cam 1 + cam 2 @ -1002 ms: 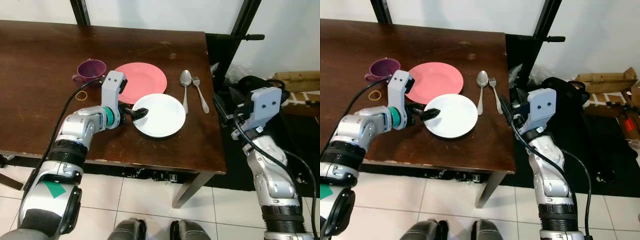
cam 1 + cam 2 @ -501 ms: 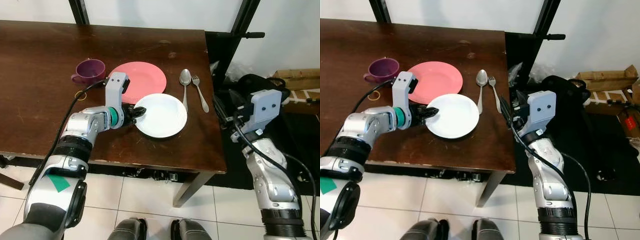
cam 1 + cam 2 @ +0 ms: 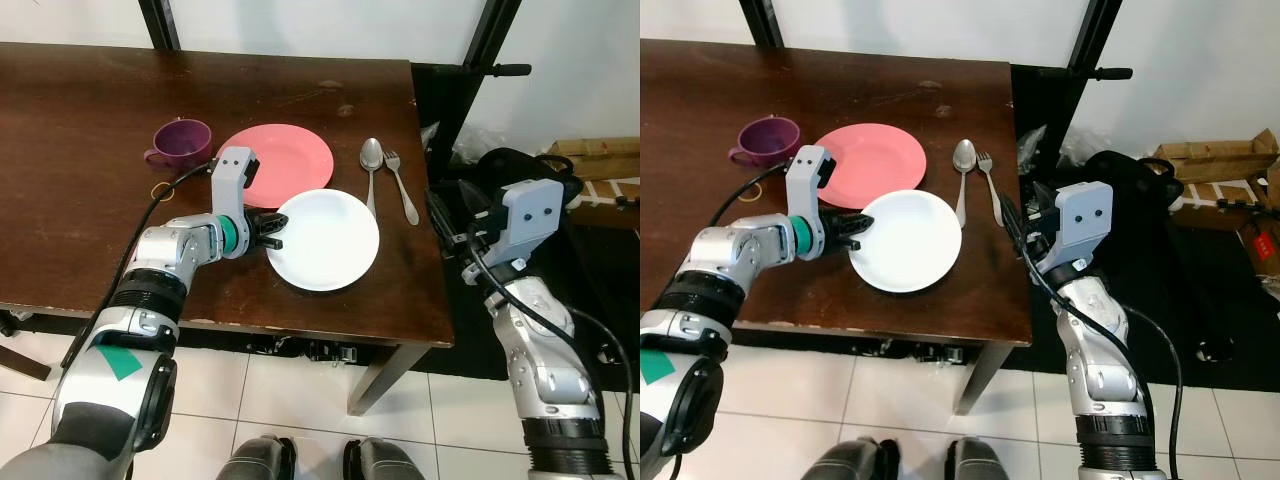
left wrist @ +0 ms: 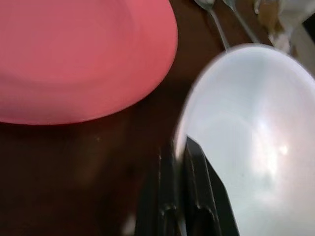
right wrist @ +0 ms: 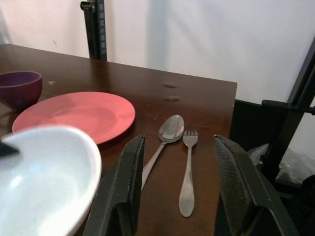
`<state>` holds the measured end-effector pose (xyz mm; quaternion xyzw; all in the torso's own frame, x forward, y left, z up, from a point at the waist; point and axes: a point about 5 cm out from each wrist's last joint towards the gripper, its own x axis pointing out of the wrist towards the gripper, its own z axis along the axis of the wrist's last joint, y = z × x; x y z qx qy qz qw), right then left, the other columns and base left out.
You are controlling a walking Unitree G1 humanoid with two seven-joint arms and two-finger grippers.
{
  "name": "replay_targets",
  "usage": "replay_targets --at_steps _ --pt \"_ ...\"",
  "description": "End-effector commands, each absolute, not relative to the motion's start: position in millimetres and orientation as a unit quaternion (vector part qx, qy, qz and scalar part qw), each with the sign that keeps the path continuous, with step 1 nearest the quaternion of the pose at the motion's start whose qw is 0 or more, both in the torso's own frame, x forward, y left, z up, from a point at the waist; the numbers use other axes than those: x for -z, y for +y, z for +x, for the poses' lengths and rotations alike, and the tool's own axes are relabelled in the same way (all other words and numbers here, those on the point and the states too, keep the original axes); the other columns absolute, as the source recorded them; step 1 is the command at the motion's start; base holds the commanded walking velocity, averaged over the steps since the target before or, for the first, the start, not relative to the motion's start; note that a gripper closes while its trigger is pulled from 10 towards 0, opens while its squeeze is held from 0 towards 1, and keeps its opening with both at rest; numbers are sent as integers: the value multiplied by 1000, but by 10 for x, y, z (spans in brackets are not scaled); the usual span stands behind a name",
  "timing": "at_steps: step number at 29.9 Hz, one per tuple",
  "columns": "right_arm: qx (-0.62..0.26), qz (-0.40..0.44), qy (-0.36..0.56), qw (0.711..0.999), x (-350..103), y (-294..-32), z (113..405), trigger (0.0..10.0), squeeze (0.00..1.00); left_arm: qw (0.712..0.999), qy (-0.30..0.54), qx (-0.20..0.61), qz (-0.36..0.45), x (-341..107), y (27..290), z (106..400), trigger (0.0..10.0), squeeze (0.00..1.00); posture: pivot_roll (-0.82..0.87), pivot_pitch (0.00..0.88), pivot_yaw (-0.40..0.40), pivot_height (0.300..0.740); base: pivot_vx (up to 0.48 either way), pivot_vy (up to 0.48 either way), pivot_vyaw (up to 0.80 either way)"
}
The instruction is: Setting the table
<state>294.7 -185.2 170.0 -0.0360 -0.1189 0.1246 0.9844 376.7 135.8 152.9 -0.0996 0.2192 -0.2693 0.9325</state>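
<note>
My left gripper (image 3: 272, 230) is shut on the left rim of a white plate (image 3: 328, 242), which sits near the table's front edge. In the left wrist view, the black fingers (image 4: 197, 196) pinch the white plate's rim (image 4: 182, 132) from both sides. A pink plate (image 3: 285, 160) lies just behind the white one, with a purple cup (image 3: 182, 140) to its left. A spoon (image 3: 370, 165) and a fork (image 3: 400, 188) lie side by side to the right of the plates. My right gripper (image 5: 179, 142) stands open off the table's right edge, holding nothing.
The dark wooden table (image 3: 90, 230) has a yellow rubber band (image 3: 162, 188) lying in front of the cup. Off its right edge (image 3: 428, 200) are a black bag (image 3: 500, 165), cardboard (image 3: 595, 155) and tiled floor. Black frame posts (image 3: 495, 30) stand behind.
The white plate has moved a little to the front right with my left gripper on its rim. The right arm has stayed where it was.
</note>
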Motion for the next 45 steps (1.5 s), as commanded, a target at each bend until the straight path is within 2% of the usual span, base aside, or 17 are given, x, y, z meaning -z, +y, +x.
replay_targets --at_steps 1,3,5,9,10,12,15,16,17,24,45 --pt "-118 -33 -117 986 -1707 -1886 2932 10000 0 942 192 253 -105 -1611 1427 3787 10000 0 2 28 85 740 0 0 0" --pt "-117 -33 -119 985 -1722 -1888 2935 10000 0 955 129 240 -117 -1855 1514 3811 10000 0 7 28 79 740 0 0 0" --pt "-117 -31 -120 985 -1730 -1886 2935 10000 0 958 103 235 -129 -1986 1576 3794 10000 0 11 29 77 740 0 0 0" --pt "-117 -31 -121 985 -1735 -1886 2934 10000 0 959 87 233 -137 -2067 1616 3776 10000 0 11 30 76 740 0 0 0" --pt "-116 -24 -121 986 -1730 -1879 2928 10000 0 959 77 240 -130 -2154 1692 3654 10000 0 27 35 69 740 0 0 0" --pt "-116 -24 -121 986 -1730 -1879 2928 10000 0 959 77 240 -130 -2154 1692 3654 10000 0 27 35 69 740 0 0 0" --pt "-105 -7 -120 987 -1714 -1872 2933 10000 0 965 58 241 -85 -2214 1738 3460 10000 0 37 36 66 740 0 0 0" --pt "-105 -7 -120 987 -1714 -1872 2933 10000 0 965 58 241 -85 -2214 1738 3460 10000 0 37 36 66 740 0 0 0" --pt "-84 12 -120 989 -1711 -1891 2959 10000 0 975 23 216 -48 -2240 1733 3432 10000 0 35 35 62 740 0 0 0" --pt "-58 29 -121 991 -1724 -1945 2979 10000 0 984 -26 175 -4 -2320 1665 3475 10000 0 22 31 65 740 -41 0 0" --pt "-52 24 -109 992 -1712 -1973 2997 10000 0 984 -44 170 17 -2357 1634 3385 10000 0 22 10 60 740 -381 0 0"
